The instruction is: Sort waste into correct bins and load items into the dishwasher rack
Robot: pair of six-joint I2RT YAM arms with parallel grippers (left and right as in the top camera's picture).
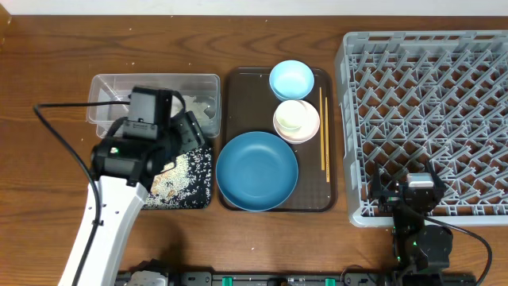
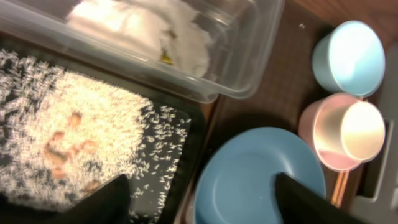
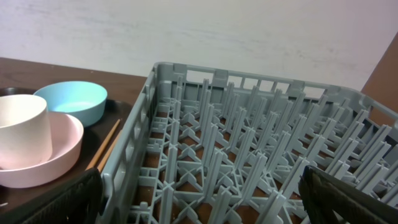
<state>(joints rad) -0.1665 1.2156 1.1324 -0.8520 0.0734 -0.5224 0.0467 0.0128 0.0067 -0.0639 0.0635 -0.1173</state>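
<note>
My left gripper [image 1: 184, 137] [image 2: 202, 202] is open and empty, above the black tray [image 1: 202, 195] of loose rice [image 2: 81, 137] and the rim of the large deep-blue bowl [image 1: 256, 171] [image 2: 249, 174]. The clear tub [image 1: 151, 83] [image 2: 249, 56] holds white tissue [image 2: 143, 28] and a yellow scrap of wrapper [image 2: 166, 58]. The light-blue bowl [image 1: 291, 79] [image 3: 71, 99] and the pink-rimmed bowl [image 1: 308, 129] [image 3: 56, 155] holding the white cup [image 1: 290, 116] [image 3: 22, 130] sit to the right of it. My right gripper [image 1: 413, 189] [image 3: 205, 202] is open and empty, over the front-left corner of the grey rack [image 1: 432, 103] [image 3: 249, 124].
The bowls stand on a dark brown serving tray [image 1: 238, 87]. A pair of wooden chopsticks [image 1: 324, 135] [image 3: 102, 146] lies along that tray's right side, next to the rack. The left arm's cable [image 1: 63, 139] loops over the table at the left.
</note>
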